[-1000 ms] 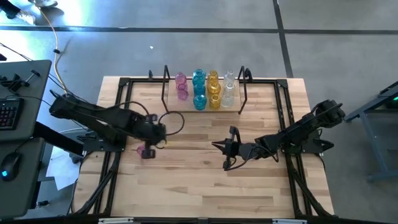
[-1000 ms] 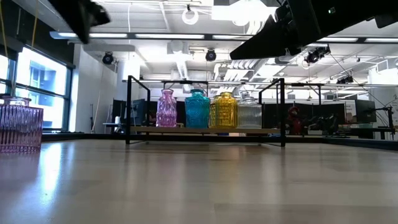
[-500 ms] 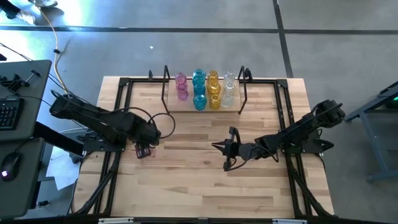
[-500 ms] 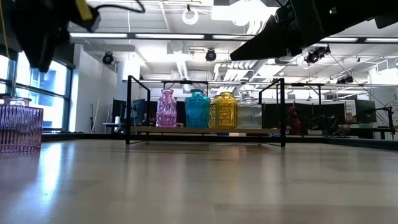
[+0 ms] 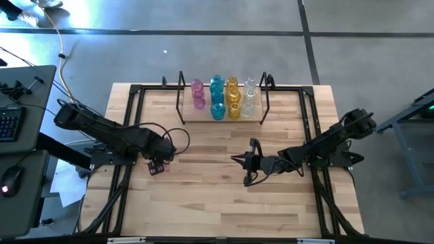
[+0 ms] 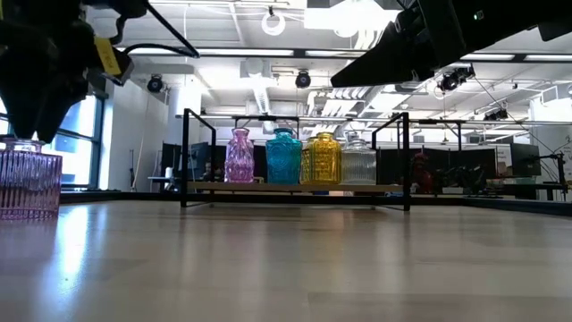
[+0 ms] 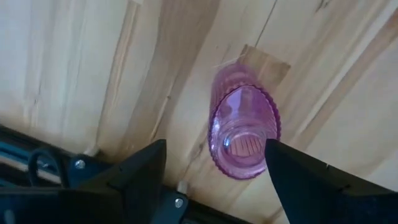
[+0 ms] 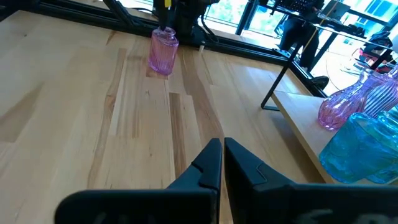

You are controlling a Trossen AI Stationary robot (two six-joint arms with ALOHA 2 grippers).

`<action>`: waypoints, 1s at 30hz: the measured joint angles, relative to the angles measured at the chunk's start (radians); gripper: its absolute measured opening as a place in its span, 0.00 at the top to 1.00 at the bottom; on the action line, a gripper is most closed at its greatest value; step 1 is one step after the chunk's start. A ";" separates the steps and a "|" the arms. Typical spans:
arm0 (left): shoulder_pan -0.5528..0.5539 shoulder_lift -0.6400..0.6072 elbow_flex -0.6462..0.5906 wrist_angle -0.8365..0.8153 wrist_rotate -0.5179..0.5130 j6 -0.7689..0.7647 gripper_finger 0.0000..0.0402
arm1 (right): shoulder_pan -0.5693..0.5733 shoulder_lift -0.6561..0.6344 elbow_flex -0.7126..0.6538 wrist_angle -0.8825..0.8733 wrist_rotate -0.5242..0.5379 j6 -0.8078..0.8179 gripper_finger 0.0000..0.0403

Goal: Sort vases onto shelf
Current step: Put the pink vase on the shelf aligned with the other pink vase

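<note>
From above I can barely see the loose pink vase [image 7: 244,132]; the left gripper [image 5: 157,165] sits right over it and mostly the gripper's dark body shows near the table's left rail [image 5: 127,135]. The left wrist view fills that in: I'm looking straight down the vase's mouth, it stands upright on the wood, and the two fingers [image 7: 140,171] are spread wide on either side of it without touching, so nothing is gripped. In the low view that vase is cut off at the frame edge, and only its ribbed body and rim show, with the gripper's dark bulk above it. The shelf [image 5: 222,102] stands at the table's far edge with vases [image 5: 217,98] in pink, teal, yellow and clear on it; from the low view the front row hides whatever stands behind, and from above the tiers overlap, so I can't give a firm count. The right gripper [image 5: 236,160] hangs over the middle of the table, nearer than the shelf, its fingers pressed together on nothing. The loose vase is just beside the left rail, so it's tight on that side; between it and the shelf there's bare wood, and the whole near half of the table [image 5: 224,203] is open.
</note>
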 joint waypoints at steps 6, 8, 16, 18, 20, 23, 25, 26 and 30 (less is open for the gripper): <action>0.001 -0.005 -0.034 0.066 0.027 0.025 0.34 | 0.000 0.000 0.000 0.000 0.000 0.000 1.00; -0.001 -0.004 -0.033 0.097 0.035 0.038 0.34 | 0.000 0.000 0.000 -0.001 0.000 0.000 1.00; 0.001 0.000 -0.038 0.078 0.002 0.074 0.34 | 0.000 0.000 0.000 0.000 0.000 0.000 1.00; 0.001 0.001 -0.039 0.072 0.001 0.084 0.34 | 0.000 0.000 0.000 0.000 0.000 0.000 1.00; 0.001 0.000 -0.039 0.069 0.000 0.090 0.34 | 0.000 0.000 0.000 0.000 0.000 0.000 1.00; 0.001 0.000 -0.039 0.071 0.001 0.092 0.34 | 0.000 0.000 0.000 0.000 0.000 0.000 1.00; 0.001 0.000 -0.039 0.071 -0.001 0.090 0.34 | 0.000 0.000 0.000 0.001 0.001 0.000 1.00; 0.001 0.000 -0.039 0.071 -0.006 0.087 0.34 | 0.000 0.000 0.000 0.000 0.000 0.000 1.00; 0.010 0.024 -0.037 0.071 -0.097 0.074 0.34 | 0.000 0.000 0.000 0.003 0.001 0.000 1.00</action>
